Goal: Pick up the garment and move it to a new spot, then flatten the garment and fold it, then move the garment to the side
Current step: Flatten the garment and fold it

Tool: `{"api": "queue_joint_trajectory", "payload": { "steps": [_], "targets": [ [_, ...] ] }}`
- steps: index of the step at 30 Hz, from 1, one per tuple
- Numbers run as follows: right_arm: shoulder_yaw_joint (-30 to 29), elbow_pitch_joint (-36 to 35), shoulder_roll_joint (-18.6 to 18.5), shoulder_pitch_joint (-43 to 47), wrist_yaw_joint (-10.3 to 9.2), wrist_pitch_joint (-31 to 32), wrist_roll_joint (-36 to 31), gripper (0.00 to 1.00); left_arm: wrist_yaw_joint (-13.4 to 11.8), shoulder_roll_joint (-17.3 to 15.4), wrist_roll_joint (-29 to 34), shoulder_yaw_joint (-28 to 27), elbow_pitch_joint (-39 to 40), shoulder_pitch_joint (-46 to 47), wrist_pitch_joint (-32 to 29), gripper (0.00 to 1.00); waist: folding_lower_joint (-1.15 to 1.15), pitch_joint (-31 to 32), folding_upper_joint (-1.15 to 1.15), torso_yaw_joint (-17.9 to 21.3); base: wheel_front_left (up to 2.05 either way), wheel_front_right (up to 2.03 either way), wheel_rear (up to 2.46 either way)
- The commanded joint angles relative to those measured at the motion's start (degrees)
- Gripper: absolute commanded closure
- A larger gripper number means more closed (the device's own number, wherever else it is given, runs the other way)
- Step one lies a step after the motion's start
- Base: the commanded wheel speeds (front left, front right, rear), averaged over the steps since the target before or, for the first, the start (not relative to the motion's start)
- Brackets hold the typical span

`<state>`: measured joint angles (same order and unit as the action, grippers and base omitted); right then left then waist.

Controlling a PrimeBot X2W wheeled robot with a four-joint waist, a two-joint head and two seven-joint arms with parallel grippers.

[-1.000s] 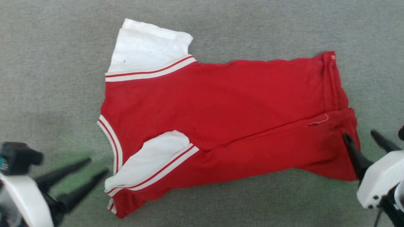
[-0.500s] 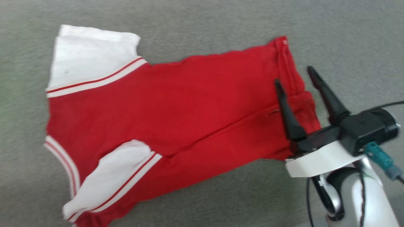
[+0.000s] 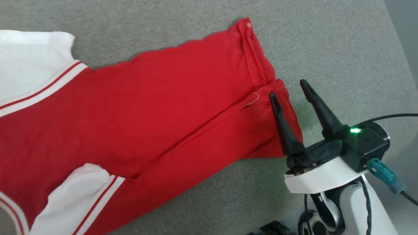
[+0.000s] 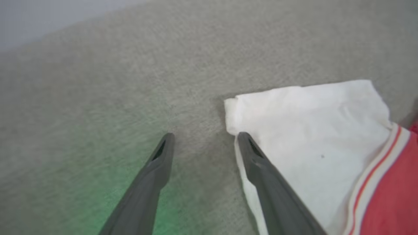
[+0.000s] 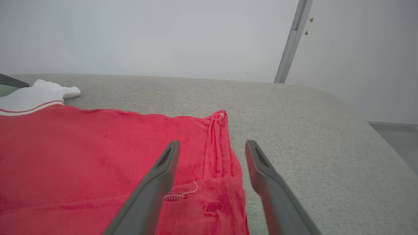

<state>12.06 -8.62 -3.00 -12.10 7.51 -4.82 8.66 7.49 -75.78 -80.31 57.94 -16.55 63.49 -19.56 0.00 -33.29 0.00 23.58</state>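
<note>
I see the red jersey lying flat on the grey fabric surface, one side folded over its body and a loose thread near the hem. My right pincer hovers at the jersey's hem corner, fingers apart and holding nothing: one finger over the red cloth, the other past the jersey's edge above bare fabric. My left pincer is at the jersey's white sleeve, also spread wide and empty, one fingertip over the sleeve's edge, the other off it. Whether either touches the cloth I cannot tell.
</note>
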Motion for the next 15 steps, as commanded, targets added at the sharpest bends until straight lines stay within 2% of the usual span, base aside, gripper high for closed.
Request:
{"api": "queue_joint_trajectory", "payload": {
  "steps": [1, 6, 7, 8, 9, 10, 11, 15],
  "targets": [
    [0.36, 0.39, 0.15, 0.16, -0.06, -0.26, 0.44, 0.00, -0.06, 0.81, -2.88, 0.23, -0.16, 1.53, -3.74, 0.00, 0.00, -1.18, 0.00, 1.24, 0.00, 0.00, 0.00],
    [0.66, 0.26, 0.15, -0.52, -0.06, 0.43, 0.53, 0.00, -0.05, 1.42, -7.88, 0.96, 1.15, 3.43, -13.64, 0.00, 0.00, -1.91, 0.00, 1.39, 0.00, 0.00, 0.00],
    [0.81, 0.24, 0.15, -0.98, -0.06, 0.86, 0.38, 0.00, -0.05, 1.48, -7.55, 1.26, 1.69, 3.73, -14.79, 0.04, 0.00, -2.03, 0.00, 1.26, 0.00, 0.00, 0.00],
    [0.92, 0.18, 0.15, -1.54, -0.06, 1.25, 0.17, 0.00, -0.05, 1.54, -6.98, 1.41, 2.37, 4.04, -15.23, 0.38, 0.00, -2.18, 0.00, 1.12, 0.00, 0.00, 0.00],
    [1.05, 0.17, 0.14, -2.15, -0.06, 1.91, 0.02, 0.00, -0.05, 1.69, -6.68, 1.29, 2.48, 4.27, -14.88, 0.63, 0.00, -2.31, 0.00, 0.99, 0.00, 0.00, 0.00],
    [1.05, 0.17, 0.14, -2.15, -0.06, 1.91, 0.02, 0.00, -0.05, 1.69, -6.68, 1.29, 2.48, 4.27, -14.88, 0.63, 0.00, -2.31, 0.00, 0.99, 0.00, 0.00, 0.00],
    [1.28, 0.26, 0.15, -2.88, -0.06, 2.77, -0.10, 0.00, -0.05, 1.93, -6.60, 1.17, 2.44, 4.53, -14.35, 1.00, 0.00, -2.40, 0.00, 0.86, 0.00, 0.00, 0.00],
    [1.54, 1.83, 0.12, -7.82, -0.06, 9.79, -0.67, 0.00, -0.05, 2.77, -5.63, 1.33, 3.29, 5.22, -12.30, 1.00, 0.00, -2.73, 0.00, 0.10, 0.00, 0.00, 0.00]
  ]
}}
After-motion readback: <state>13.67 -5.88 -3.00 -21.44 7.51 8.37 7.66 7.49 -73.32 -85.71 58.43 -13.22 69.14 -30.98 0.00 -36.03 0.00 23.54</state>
